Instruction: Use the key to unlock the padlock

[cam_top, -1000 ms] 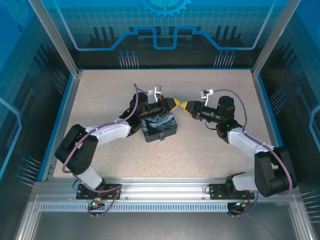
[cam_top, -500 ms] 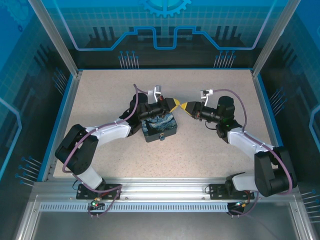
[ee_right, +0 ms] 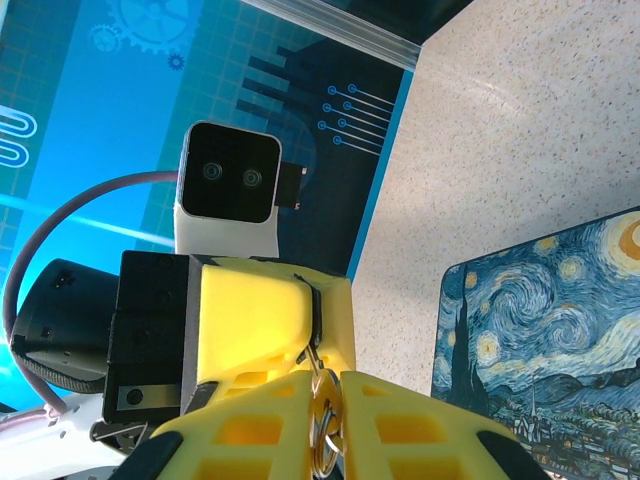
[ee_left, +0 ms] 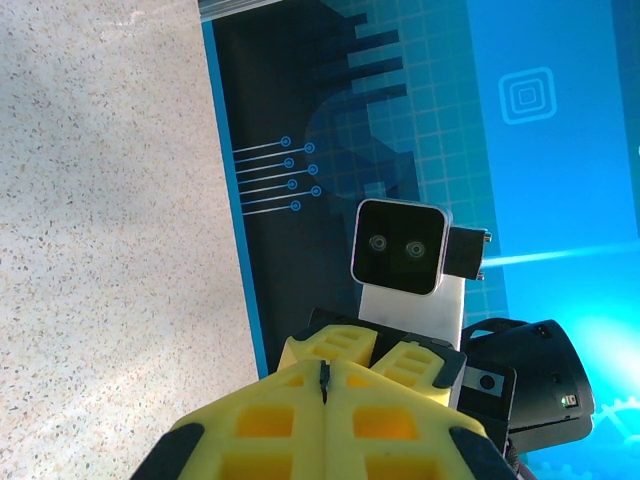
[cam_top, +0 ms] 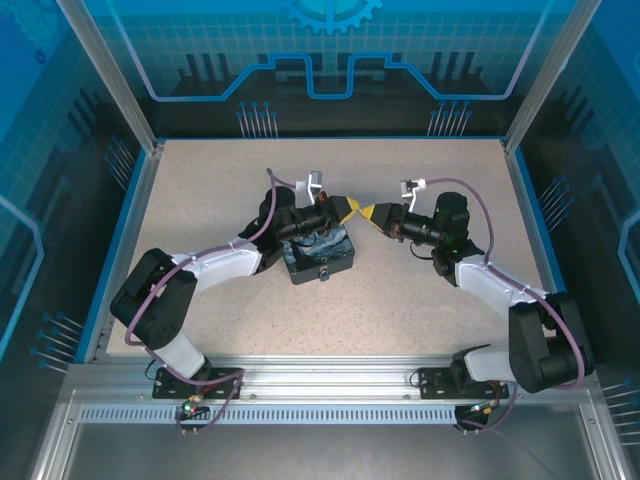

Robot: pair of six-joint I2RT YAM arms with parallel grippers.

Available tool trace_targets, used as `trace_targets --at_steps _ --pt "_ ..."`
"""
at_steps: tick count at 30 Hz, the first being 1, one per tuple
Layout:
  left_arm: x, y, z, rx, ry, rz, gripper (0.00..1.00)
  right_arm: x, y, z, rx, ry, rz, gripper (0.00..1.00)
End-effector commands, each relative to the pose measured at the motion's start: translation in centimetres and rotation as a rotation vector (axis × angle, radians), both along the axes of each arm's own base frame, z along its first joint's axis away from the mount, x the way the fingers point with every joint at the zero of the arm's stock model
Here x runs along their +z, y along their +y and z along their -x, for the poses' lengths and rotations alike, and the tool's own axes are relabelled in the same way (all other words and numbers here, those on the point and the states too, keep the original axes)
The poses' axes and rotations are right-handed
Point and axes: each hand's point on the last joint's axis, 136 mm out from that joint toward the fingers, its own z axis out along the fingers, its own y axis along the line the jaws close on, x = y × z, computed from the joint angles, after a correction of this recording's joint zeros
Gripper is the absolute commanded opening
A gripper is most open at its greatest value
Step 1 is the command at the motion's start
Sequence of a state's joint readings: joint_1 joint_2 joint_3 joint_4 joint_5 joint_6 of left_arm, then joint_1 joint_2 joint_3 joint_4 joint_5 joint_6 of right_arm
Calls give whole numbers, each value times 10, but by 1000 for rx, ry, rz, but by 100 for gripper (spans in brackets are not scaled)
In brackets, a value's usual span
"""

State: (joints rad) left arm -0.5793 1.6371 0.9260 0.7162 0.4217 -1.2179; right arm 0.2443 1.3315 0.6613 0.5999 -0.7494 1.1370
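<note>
My two grippers meet tip to tip above the table. In the left wrist view my left gripper (ee_left: 325, 370) is shut, with just a thin dark sliver between the yellow pads. In the right wrist view my right gripper (ee_right: 326, 380) is shut on the key (ee_right: 324, 412), a small silvery piece with a ring. Its thin blade reaches up to the left fingers (ee_right: 255, 320). From above, the left gripper (cam_top: 347, 208) and the right gripper (cam_top: 371, 212) almost touch.
The dark-blue Starry Night box (cam_top: 318, 253) lies on the speckled table (cam_top: 420, 290) just under and in front of the left gripper; the same box (ee_right: 545, 320) shows at right in the right wrist view. Blue walls ring the table.
</note>
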Motion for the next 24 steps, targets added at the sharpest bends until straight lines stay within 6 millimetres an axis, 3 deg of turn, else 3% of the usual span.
trace_targets --at_steps 1,18,24 --pt "-7 -2 2 6 2 2 0 13 9 0 35 -40 -12 13" --pt "-21 -3 7 12 25 7 0 15 10 -2 38 -38 -18 9" --pt "-23 -4 6 10 27 4 0 15 11 0 47 -41 -16 3"
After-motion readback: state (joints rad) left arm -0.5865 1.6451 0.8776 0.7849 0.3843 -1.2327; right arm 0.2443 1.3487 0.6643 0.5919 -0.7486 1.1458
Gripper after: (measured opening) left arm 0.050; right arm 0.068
